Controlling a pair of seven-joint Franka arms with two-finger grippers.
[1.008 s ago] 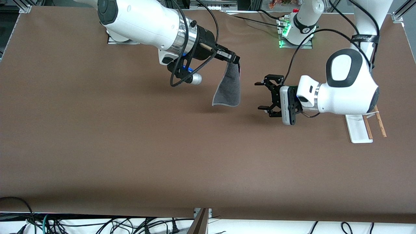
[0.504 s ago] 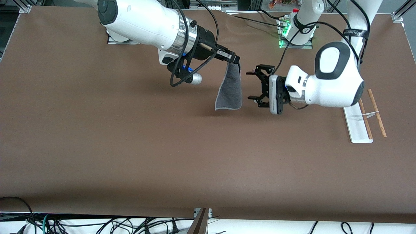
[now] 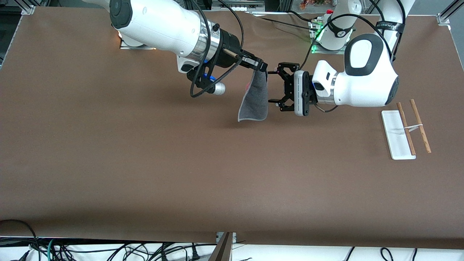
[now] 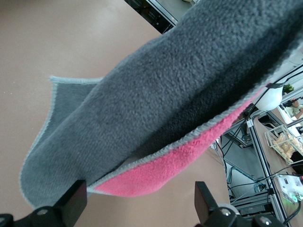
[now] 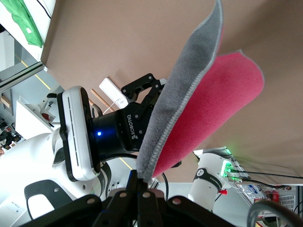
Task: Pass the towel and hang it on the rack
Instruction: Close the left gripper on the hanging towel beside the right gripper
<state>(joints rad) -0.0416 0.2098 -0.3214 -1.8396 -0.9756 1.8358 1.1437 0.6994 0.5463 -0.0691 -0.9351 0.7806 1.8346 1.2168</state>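
Front view: right gripper [image 3: 261, 66] pinching towel [image 3: 255, 98], left gripper [image 3: 278, 88] spread beside

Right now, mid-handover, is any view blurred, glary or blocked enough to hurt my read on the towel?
Front view: sharp, evenly lit; the towel casts a soft shadow on the table. Left wrist view: the towel fills the frame, near fingers soft. Right wrist view: bright background glare, but towel and left gripper are readable.

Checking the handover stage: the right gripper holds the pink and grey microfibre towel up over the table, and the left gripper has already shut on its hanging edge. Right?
Not quite. The left gripper is open beside the pink and grey microfibre towel, its jaws spread, as the left wrist view shows. The right gripper does hold it.
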